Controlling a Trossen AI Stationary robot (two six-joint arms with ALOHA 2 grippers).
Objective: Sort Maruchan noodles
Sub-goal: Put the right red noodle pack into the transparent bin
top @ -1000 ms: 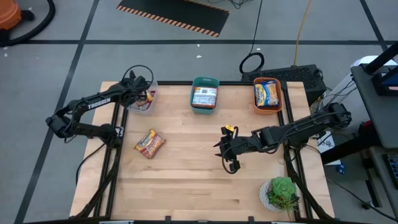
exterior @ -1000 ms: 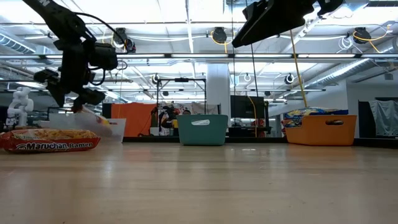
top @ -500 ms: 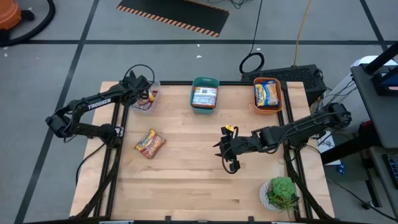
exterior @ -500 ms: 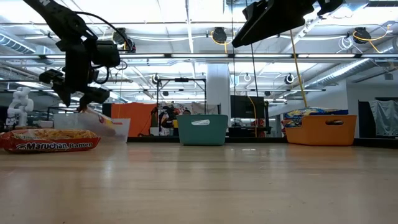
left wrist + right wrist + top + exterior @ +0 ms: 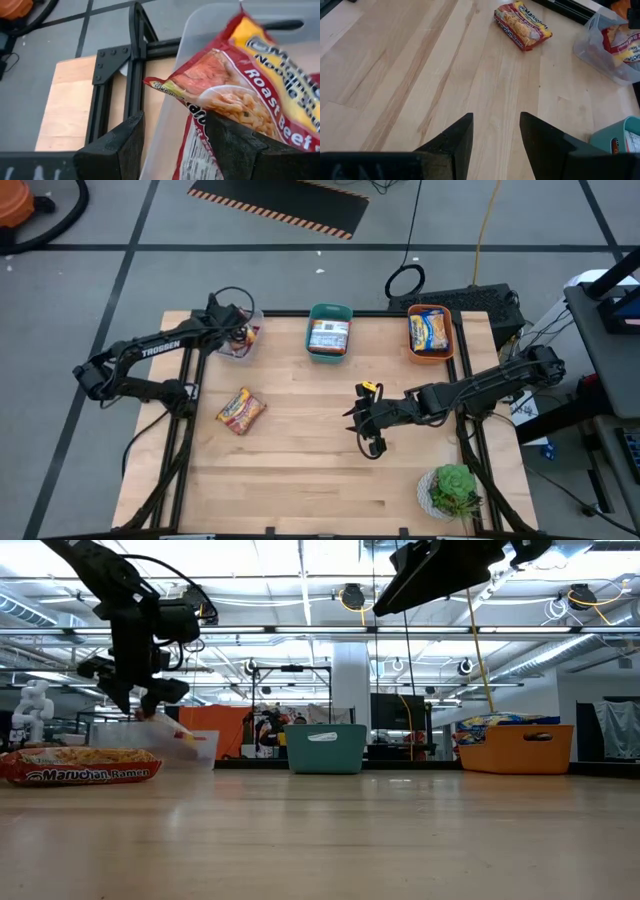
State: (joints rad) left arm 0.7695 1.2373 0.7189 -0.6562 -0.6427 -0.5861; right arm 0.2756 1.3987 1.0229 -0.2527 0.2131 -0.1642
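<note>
My left gripper (image 5: 232, 330) (image 5: 140, 705) (image 5: 175, 120) is open at the table's far left, over the clear bin (image 5: 243, 340) (image 5: 185, 745). One finger stands inside the bin's left wall (image 5: 167, 125) and the other outside it. A red Roast Beef Maruchan packet (image 5: 240, 80) leans in the bin. Another orange-red packet (image 5: 240, 410) (image 5: 80, 765) (image 5: 522, 25) lies flat on the table's left side. My right gripper (image 5: 365, 420) (image 5: 496, 120) is open and hovers above the table's middle right, touching nothing. My left gripper comes down slanting from the table's left, astride the clear bin's left wall (image 5: 167, 125). Its inner finger (image 5: 230, 145) lies against the packets in the bin. Its outer finger (image 5: 117, 147) is beside the wall; which finger bears on the bin I cannot tell. The bin stands on the table.
A teal bin (image 5: 329, 337) (image 5: 326, 748) with packets stands at the far middle edge. An orange bin (image 5: 430, 332) (image 5: 515, 748) with yellow packets stands at the far right. A potted plant (image 5: 455, 488) sits at the near right corner. Bare wood lies between.
My left gripper has moved a little toward the table's right along the far edge. The clear bin with its packet has slid the same way with it. My right arm has kept still.
</note>
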